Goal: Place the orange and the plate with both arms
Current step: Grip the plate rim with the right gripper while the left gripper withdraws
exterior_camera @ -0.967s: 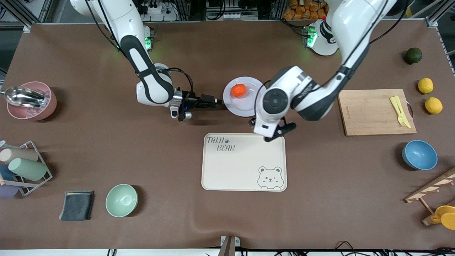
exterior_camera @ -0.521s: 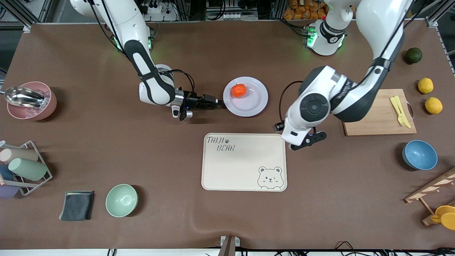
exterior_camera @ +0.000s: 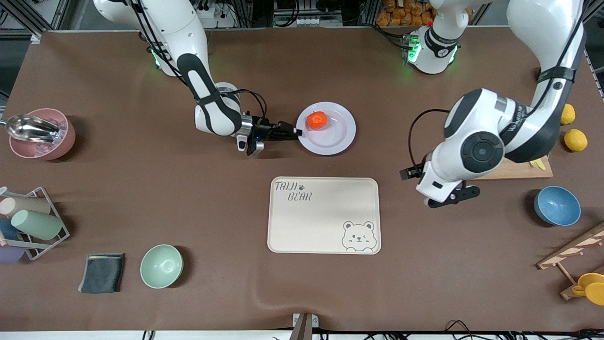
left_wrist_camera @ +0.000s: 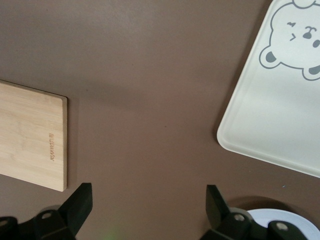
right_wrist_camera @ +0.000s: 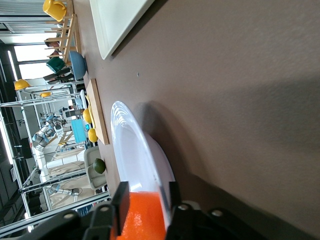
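The orange (exterior_camera: 317,120) lies in the white plate (exterior_camera: 337,137) at the table's middle, farther from the front camera than the cream bear tray (exterior_camera: 325,226). My right gripper (exterior_camera: 298,133) is open and low at the plate's rim on the side toward the right arm's end. In the right wrist view its fingers (right_wrist_camera: 121,200) straddle the plate's rim (right_wrist_camera: 135,145), with the orange (right_wrist_camera: 145,217) showing between them. My left gripper (exterior_camera: 448,196) is open and empty over bare table between the tray and the cutting board (exterior_camera: 519,172). It is wide open in the left wrist view (left_wrist_camera: 148,210).
Two lemons (exterior_camera: 576,140) and a blue bowl (exterior_camera: 557,205) lie toward the left arm's end. A pink bowl with a scoop (exterior_camera: 42,137), a cup rack (exterior_camera: 33,222), a dark cloth (exterior_camera: 102,272) and a green bowl (exterior_camera: 161,266) lie toward the right arm's end.
My left arm has swung from over the plate and tray toward the cutting board, uncovering the plate. My right gripper has moved closer, its fingers now reaching the plate's rim.
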Robot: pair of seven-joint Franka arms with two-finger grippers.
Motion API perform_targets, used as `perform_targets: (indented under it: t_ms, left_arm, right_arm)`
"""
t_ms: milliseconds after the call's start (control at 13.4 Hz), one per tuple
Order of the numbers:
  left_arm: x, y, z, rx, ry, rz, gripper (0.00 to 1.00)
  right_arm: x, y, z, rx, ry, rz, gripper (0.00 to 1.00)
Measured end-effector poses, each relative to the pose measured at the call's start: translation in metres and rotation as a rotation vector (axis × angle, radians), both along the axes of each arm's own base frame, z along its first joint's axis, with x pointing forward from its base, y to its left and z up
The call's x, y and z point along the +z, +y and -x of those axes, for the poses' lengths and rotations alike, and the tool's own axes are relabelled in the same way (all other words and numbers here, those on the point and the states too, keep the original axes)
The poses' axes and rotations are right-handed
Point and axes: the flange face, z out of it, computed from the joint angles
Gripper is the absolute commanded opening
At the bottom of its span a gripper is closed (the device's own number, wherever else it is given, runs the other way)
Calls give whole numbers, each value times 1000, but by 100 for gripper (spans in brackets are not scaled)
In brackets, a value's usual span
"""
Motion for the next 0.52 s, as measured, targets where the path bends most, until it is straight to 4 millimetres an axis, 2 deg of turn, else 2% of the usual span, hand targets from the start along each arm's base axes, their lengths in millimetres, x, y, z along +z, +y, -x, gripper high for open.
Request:
perform_targets:
  t_ms: [74, 298, 521]
  left_arm:
    - [2, 4, -1, -15, -2, -3, 100]
    - [9, 18, -4, -65, -18, -28, 100]
    - [29, 40, -7, -89, -40, -15, 100]
  right_arm:
    - [-1, 2, 2, -2, -5, -1, 0]
    - [-1, 4, 3, -13, -9, -10, 0]
    - [3, 8, -2, -56, -6, -37, 0]
